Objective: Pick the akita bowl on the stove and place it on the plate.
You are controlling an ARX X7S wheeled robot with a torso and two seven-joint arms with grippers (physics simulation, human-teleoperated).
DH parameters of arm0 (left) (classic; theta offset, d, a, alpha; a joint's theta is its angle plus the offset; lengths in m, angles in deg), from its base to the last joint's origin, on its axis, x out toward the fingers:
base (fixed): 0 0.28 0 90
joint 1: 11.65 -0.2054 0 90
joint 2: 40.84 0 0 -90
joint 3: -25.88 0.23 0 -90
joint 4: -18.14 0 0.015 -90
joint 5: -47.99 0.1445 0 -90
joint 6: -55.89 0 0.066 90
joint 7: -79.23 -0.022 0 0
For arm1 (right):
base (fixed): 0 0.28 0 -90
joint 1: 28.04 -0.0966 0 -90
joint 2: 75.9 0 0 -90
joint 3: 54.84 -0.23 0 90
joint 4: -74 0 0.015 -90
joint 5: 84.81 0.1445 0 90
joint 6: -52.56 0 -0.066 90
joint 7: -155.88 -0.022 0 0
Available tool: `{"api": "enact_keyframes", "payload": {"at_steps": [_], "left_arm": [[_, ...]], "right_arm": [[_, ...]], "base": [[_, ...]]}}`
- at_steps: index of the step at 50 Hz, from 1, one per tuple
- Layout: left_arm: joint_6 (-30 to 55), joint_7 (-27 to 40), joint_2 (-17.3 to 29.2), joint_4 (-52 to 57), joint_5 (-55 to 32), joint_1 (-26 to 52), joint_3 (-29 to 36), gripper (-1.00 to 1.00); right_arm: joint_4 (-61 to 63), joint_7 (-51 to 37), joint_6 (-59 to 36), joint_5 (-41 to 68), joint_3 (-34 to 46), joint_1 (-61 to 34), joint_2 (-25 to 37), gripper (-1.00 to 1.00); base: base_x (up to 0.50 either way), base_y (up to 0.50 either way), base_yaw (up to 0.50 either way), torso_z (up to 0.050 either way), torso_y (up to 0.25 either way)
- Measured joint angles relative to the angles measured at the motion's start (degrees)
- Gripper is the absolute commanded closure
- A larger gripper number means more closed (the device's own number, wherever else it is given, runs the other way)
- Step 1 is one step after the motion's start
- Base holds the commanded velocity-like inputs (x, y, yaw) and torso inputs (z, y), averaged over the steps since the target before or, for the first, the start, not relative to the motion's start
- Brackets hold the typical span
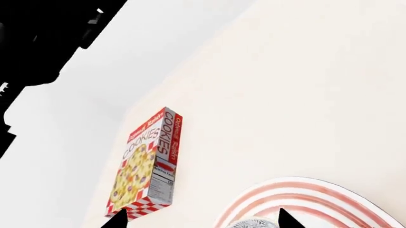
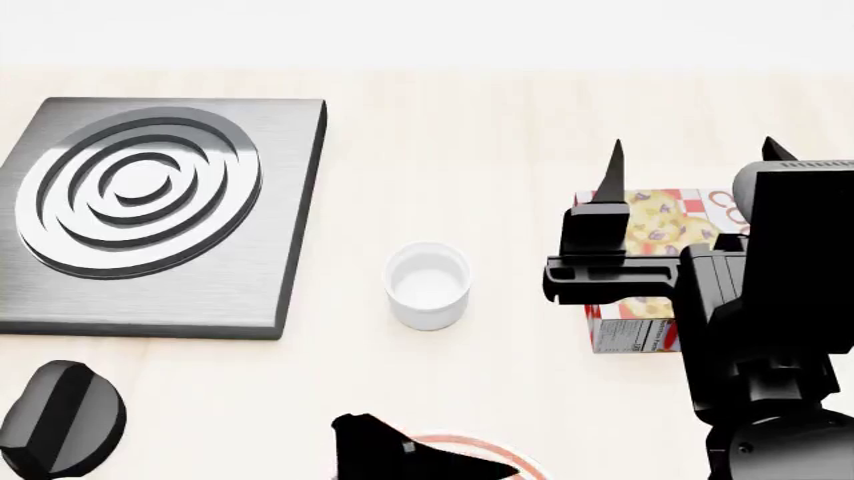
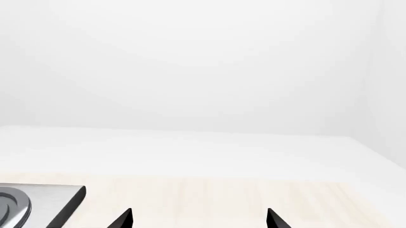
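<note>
The plate [image 1: 304, 194], white with red rings, fills a corner of the left wrist view. A speckled rim of the akita bowl [image 1: 252, 223] shows over the plate at the frame edge. The bowl lies between the wide-apart fingertips of my open left gripper [image 1: 201, 221], nearer one tip. In the head view my left arm [image 2: 380, 452] hides the bowl and most of the plate [image 2: 461, 440]. The stove [image 2: 147, 210] at far left has bare burner rings. My right gripper [image 2: 694, 160] is raised at the right, open and holding nothing, and in its own view [image 3: 198, 219] a stove corner [image 3: 44, 204] shows.
A small plain white cup [image 2: 427, 285] stands between the stove and the right arm. A cookies box [image 2: 654, 270] lies behind the right gripper and is also in the left wrist view [image 1: 146, 166]. A black knob [image 2: 60, 420] sits in front of the stove.
</note>
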Motion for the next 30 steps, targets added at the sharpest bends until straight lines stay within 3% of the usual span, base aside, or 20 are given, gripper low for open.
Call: {"api": "enact_keyframes", "payload": {"at_steps": [30], "left_arm": [[1.04, 6.14, -2.3, 0.99, -13.4, -2.98, -16.79, -1.0]], "right_arm": [[-0.02, -0.38, 0.06, 0.59, 0.24, -0.09, 0.37, -1.0]], "base": [[0.0, 0.0, 0.0, 0.0, 0.0]]}}
